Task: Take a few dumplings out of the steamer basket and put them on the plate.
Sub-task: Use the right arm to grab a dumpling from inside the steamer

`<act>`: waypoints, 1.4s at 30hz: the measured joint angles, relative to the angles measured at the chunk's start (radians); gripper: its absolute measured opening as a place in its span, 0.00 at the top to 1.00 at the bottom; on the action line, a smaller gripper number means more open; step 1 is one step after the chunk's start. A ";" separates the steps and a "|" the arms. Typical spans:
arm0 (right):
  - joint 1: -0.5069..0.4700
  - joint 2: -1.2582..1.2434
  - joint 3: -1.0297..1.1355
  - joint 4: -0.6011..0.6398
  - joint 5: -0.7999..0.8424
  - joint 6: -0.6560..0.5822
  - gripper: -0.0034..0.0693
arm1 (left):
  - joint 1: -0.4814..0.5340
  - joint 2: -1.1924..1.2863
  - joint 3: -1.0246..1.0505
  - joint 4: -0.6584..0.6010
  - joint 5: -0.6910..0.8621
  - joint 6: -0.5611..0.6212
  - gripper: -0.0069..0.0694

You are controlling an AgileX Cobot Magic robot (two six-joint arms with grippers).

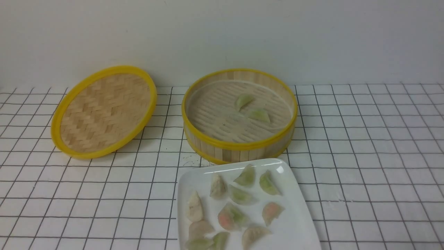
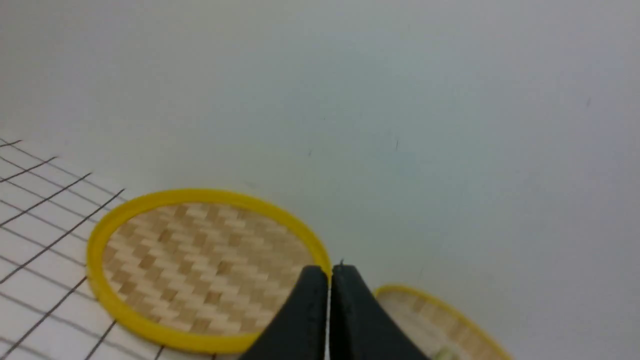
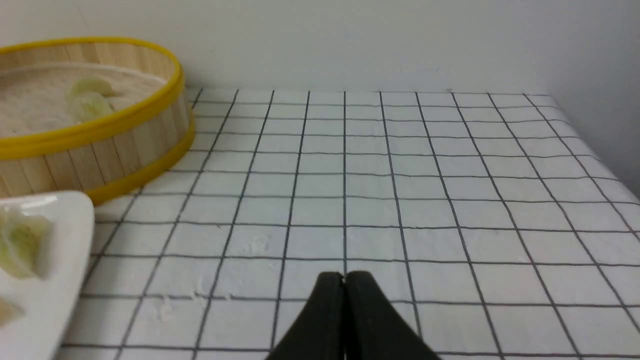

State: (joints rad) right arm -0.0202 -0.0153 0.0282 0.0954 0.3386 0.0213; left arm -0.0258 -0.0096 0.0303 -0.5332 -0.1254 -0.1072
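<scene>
One steamer basket (image 1: 239, 145), one lid (image 1: 104, 111), one plate (image 1: 295, 222), perhaps thirteen dumplings (image 1: 259, 115).

White gridded counter (image 1: 364, 146) before a plain pale wall (image 1: 222, 34)

The counter has a white covering printed with thin black grid lines (image 1: 350, 140) that form regular squares, and some of the lines bend a little, so the covering does not lie fully flat. The wall behind it is off-white with a light grey tone and has no pattern, and it meets the counter in one straight line. In the right wrist view the counter also ends against a second pale wall (image 3: 607, 70) at the side, making a corner. The light is soft and even, and shadows are weak. Some faint white powder-like marks (image 3: 257, 245) lie on a few squares, and small dark specks (image 1: 190, 161) on another.
</scene>
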 joint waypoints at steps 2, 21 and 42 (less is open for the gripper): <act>0.000 0.000 0.001 0.102 -0.079 0.056 0.97 | 0.000 0.000 0.000 -0.068 -0.064 -0.006 0.92; 0.044 0.191 -0.329 0.460 -0.101 0.073 0.97 | 0.000 0.663 -0.858 0.049 1.011 0.203 0.92; 0.245 1.807 -1.791 0.191 0.902 -0.119 0.97 | 0.000 0.965 -0.962 0.290 1.357 0.272 0.92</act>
State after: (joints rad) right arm 0.2253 1.7913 -1.7626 0.2866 1.2404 -0.0972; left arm -0.0258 0.9555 -0.9315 -0.2429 1.2315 0.1652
